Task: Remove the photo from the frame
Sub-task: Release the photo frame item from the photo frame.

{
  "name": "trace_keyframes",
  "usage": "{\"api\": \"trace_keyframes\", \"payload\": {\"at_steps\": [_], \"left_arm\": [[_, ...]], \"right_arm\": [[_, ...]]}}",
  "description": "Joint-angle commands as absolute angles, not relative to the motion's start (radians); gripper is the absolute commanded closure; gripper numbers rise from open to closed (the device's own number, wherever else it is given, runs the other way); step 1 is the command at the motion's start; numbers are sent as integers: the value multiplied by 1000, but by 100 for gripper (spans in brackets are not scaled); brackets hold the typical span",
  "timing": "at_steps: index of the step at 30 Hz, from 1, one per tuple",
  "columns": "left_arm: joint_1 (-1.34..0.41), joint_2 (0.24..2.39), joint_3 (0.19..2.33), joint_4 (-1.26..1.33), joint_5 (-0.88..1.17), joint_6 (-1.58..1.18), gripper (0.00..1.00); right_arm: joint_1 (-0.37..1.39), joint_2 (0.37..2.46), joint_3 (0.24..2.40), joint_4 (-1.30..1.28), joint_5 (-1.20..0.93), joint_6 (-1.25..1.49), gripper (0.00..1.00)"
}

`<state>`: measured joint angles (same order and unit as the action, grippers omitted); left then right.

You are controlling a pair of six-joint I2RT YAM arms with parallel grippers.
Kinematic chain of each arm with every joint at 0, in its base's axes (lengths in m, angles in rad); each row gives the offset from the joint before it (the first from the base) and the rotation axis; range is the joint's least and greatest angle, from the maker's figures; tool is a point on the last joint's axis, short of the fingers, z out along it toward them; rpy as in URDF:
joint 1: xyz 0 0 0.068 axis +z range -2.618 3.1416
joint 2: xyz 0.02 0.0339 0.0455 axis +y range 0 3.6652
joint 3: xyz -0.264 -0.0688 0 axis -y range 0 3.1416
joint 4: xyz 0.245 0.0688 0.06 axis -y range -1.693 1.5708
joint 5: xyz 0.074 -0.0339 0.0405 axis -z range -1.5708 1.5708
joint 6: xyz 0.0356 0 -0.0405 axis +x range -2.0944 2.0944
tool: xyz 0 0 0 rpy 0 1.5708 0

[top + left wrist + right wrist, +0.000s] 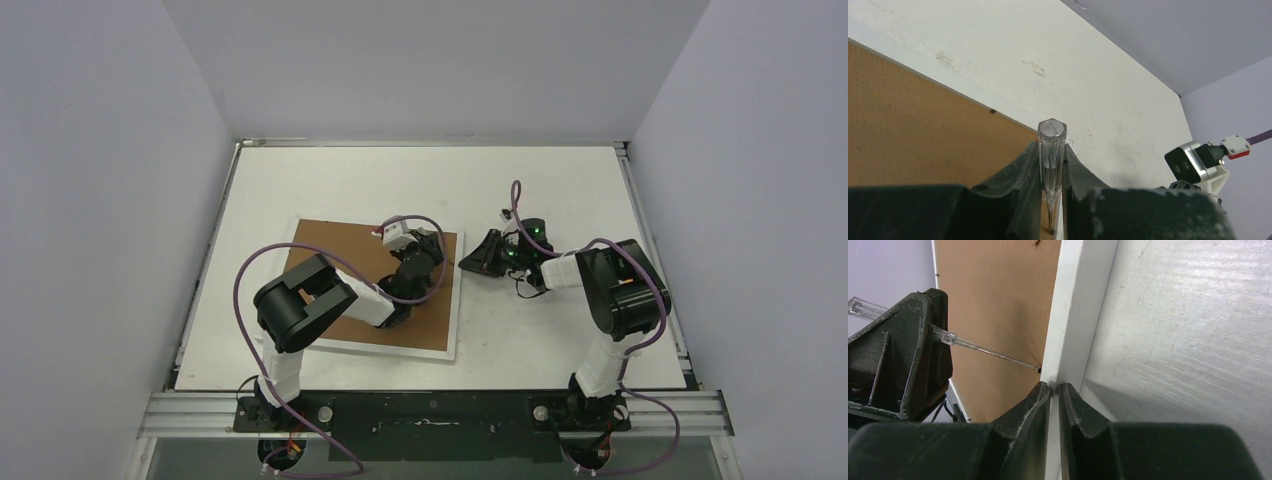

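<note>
Only wrist views reveal one clear-handled screwdriver (1051, 131) clamped in the left gripper (1052, 152); right gripper (1055, 387) pinches one white-bordered brown-backed frame (1073, 315).

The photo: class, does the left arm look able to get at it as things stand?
Probably not: the brown backing board fills the frame, no photo shows, and the left gripper is shut on a screwdriver.

The frame (335, 243) has a narrow white border and a speckled brown fibreboard back. The screwdriver (1051, 160) has a clear handle. The left gripper (1052, 151) and the right gripper (1054, 387) are matte black. The table (420, 185) is scuffed white.
</note>
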<state>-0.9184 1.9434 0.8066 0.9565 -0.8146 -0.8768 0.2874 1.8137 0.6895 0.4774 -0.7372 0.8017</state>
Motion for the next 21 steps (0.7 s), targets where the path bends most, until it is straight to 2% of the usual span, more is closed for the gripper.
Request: {"api": "trace_keyframes", "payload": {"at_steps": [1, 6, 21], "left_arm": [[-995, 1929, 846, 1059, -588, -879, 100], [-961, 1939, 818, 1153, -473, -883, 100], [-957, 1926, 848, 1107, -399, -810, 100]], "right_arm": [[317, 1843, 717, 486, -862, 796, 88], [306, 1847, 715, 490, -891, 795, 87], [280, 1904, 640, 689, -955, 892, 87]]}}
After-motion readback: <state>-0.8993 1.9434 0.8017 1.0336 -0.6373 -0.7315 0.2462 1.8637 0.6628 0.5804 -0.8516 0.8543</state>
